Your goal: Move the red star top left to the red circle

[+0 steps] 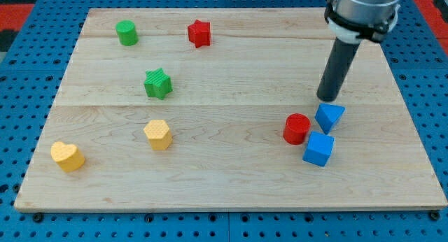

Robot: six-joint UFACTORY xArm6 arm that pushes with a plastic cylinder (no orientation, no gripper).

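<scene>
So our red star [199,33] sits up near the view's top, well apart from the red circle [297,128] down right. Our tip [327,98] hovers just above the blue blocks [330,117] beside that circle, no gripper, holding nothing.

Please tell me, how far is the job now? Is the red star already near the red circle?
Nothing looks done yet: the red star sits near the view's top, far from the red circle at the lower right. In hand: my tip stands just above the blue blocks beside the circle, touching no block. Left: reach the star and push it to the circle's upper left.
</scene>
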